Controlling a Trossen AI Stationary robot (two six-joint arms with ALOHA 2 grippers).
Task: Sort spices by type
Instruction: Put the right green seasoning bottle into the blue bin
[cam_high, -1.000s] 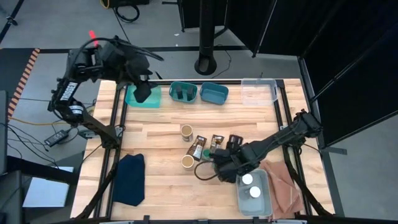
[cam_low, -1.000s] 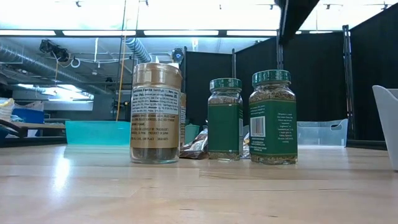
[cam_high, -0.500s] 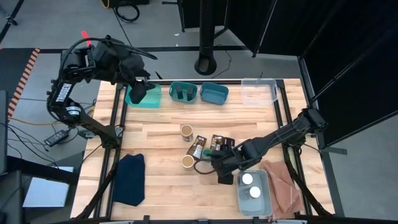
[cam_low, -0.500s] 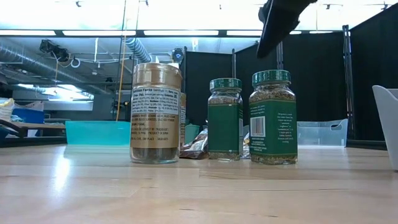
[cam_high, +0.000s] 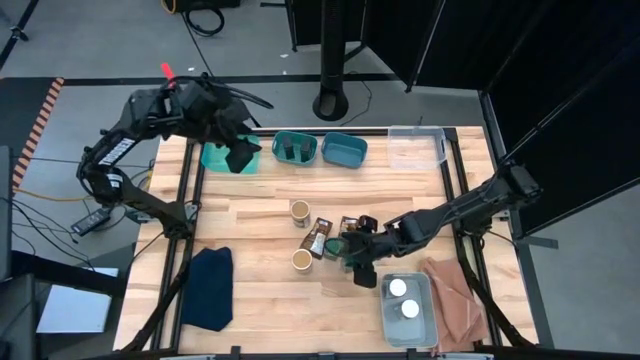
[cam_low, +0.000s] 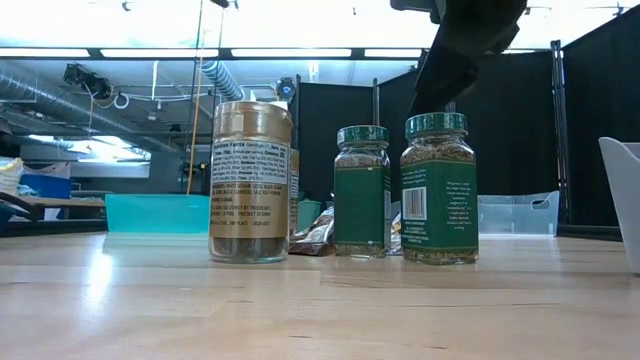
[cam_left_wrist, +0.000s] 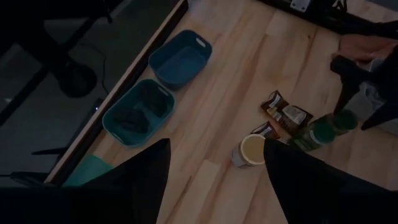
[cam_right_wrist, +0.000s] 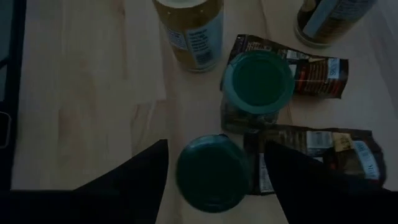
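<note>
Two green-lidded jars (cam_right_wrist: 211, 173) sit unsorted directly beneath the open, empty right end effector (cam_right_wrist: 214, 171); two white-lidded jars (cam_high: 404, 297) beside it are binned.

Ceiling strip lights (cam_low: 300, 52) glare bright white in the low view, leaving a pale sheen on the desk (cam_low: 100, 275). Both wrist views are dim and murky. The overhead view is evenly lit, with soft shadows.

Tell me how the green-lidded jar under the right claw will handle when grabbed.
The green-lidded jar looks rigid, so it should keep its shape. Standing tall and narrow, it may tip if nudged high. Packets lie against it and could shift. The right claw hovers open above.
</note>
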